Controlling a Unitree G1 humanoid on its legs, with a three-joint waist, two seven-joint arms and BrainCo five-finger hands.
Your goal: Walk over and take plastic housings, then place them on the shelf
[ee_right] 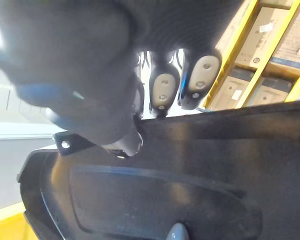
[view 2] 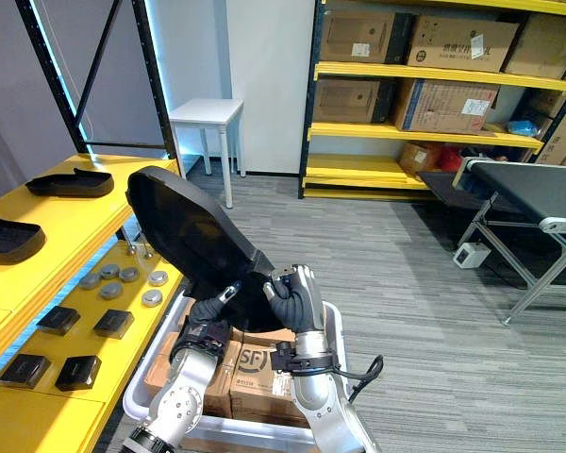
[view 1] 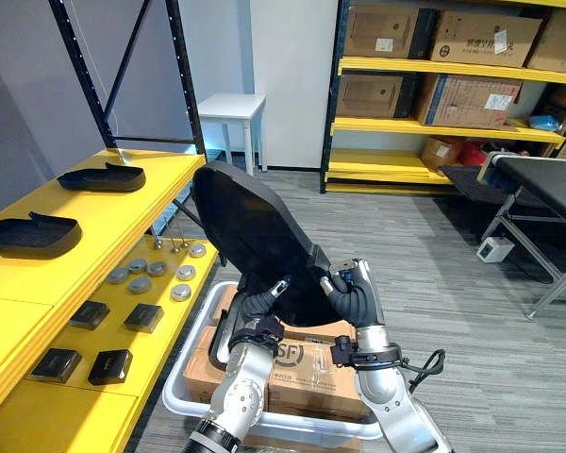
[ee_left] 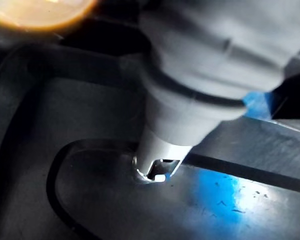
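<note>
Housing (view 1: 255, 241) matt black all over, same black as two more housings (view 1: 102, 176) on the bright yellow shelf (view 1: 132, 212); round discs (view 1: 156, 274) there dull grey, small boxes (view 1: 90, 314) black. Left hand (view 1: 259, 307) and right hand (view 1: 351, 293): dark ribbed covers, silver-tipped fingers (ee_right: 163, 92) with pale grey pads; under them a white tub (view 1: 174, 392) and a brown cardboard box (view 1: 302, 377). Floor (view 1: 434, 274) grey carpet with fine stripes, side table (view 1: 231, 106) white, far racks (view 1: 406, 66) yellow with brown cartons (view 1: 472, 38).
</note>
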